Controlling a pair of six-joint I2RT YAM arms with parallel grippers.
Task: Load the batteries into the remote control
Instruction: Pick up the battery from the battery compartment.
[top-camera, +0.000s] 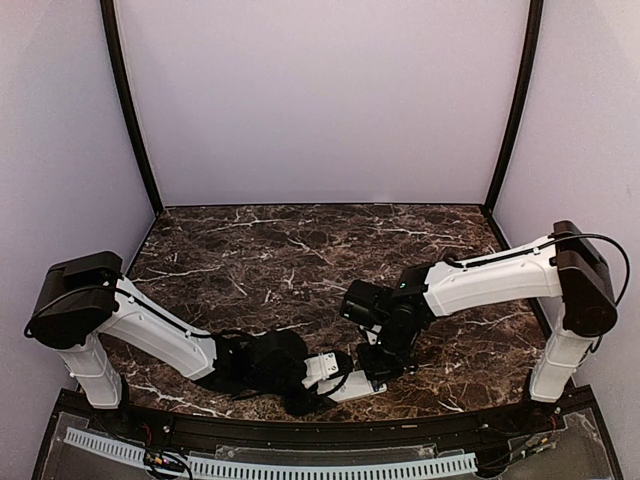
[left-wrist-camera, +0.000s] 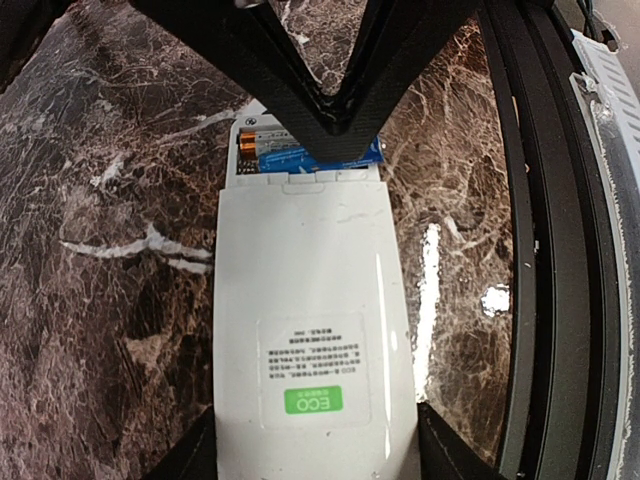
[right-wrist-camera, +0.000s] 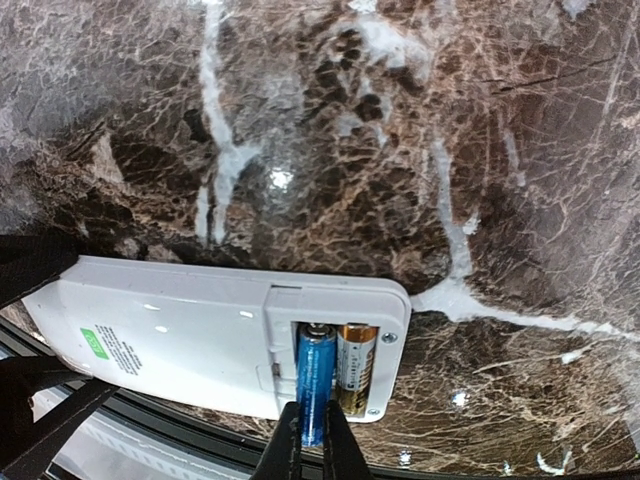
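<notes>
The white remote control lies back-up near the table's front edge, with a green sticker on its back and its battery bay uncovered. My left gripper is shut on its sides, one finger at each edge. In the bay a gold-and-white battery lies flat. Beside it is a blue battery, its far end in the slot and its near end past the remote's edge. My right gripper is shut on that near end. In the top view both grippers meet over the remote.
A black rail runs along the table's front edge right beside the remote, with a white perforated strip beyond it. Dark marble tabletop stretches back to plain pale walls.
</notes>
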